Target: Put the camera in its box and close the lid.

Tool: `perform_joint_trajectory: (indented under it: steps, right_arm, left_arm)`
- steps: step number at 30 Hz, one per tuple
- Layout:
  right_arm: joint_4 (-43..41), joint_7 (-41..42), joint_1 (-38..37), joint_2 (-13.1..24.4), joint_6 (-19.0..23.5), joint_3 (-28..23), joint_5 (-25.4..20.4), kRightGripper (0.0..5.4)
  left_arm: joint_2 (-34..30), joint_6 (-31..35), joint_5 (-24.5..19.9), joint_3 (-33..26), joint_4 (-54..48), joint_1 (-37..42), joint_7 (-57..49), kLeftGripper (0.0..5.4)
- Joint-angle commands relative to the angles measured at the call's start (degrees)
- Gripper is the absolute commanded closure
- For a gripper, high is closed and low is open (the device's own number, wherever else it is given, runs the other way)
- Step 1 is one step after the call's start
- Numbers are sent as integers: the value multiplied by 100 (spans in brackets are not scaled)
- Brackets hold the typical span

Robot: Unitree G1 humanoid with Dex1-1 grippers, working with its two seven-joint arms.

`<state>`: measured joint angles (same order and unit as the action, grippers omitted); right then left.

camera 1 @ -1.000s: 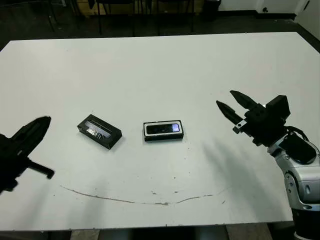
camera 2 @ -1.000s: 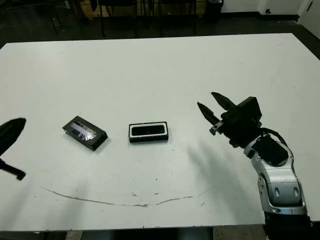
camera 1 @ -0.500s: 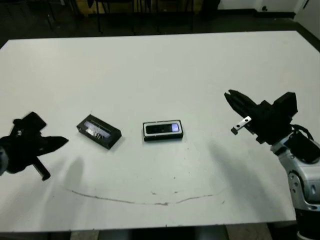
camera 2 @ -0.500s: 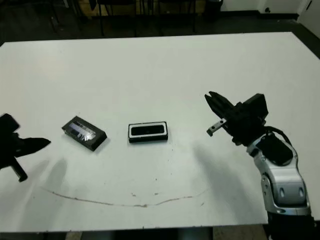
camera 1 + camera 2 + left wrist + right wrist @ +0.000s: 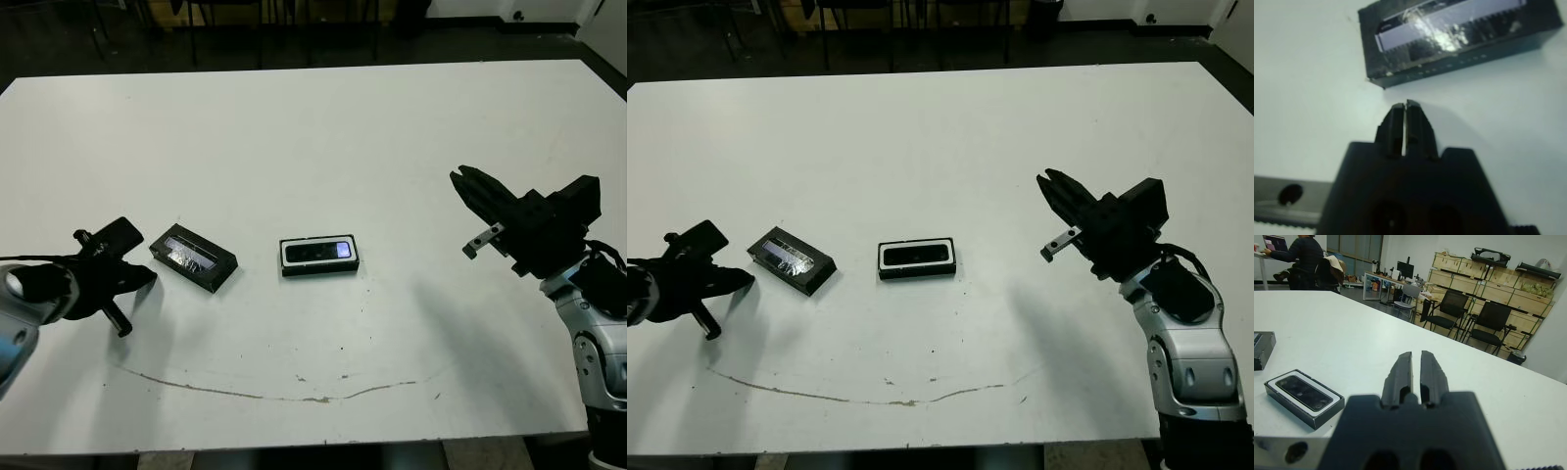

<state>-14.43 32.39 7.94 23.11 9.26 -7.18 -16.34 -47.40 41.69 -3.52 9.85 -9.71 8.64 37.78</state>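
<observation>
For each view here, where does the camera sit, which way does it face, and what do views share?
Head stereo pair: looks down on the table; shows both hands, left hand, right hand.
Left wrist: along its shut fingers at the lid.
Right wrist: along its shut fingers, across the table toward a person.
Shared: camera in box, seen by head and right wrist.

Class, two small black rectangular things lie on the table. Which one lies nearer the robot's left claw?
The lid, the flat black cover with a pale shiny strip. It lies just beside the left claw; the white-lined box sits farther toward mid-table.
</observation>
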Motion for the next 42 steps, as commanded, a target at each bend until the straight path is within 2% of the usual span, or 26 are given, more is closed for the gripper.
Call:
perform_joint_trajectory:
  steps: [1,10,18,27,35,42]
  right_arm:
    - [-34,-31,-54,102,149,-31,-31,539]
    - [-119,-133,-78,126,231,-2,-5,539]
    - [-179,-194,-102,161,321,22,23,539]
    - [-282,-258,-159,157,447,-18,-39,539]
    - [-281,-238,-197,160,442,9,-16,539]
    - [-320,-292,-251,181,483,23,39,539]
  left_arm:
    - [199,111,186,156,329,14,-140,540]
    - [688,-185,595,283,1120,304,-499,540]
    - [1083,-553,751,275,1649,657,-594,540]
    - [1393,-753,689,440,2554,1373,-56,540]
    - [1588,-1180,666,493,2871,1772,304,540]
    - [1819,-1205,734,621,3321,2116,539,540]
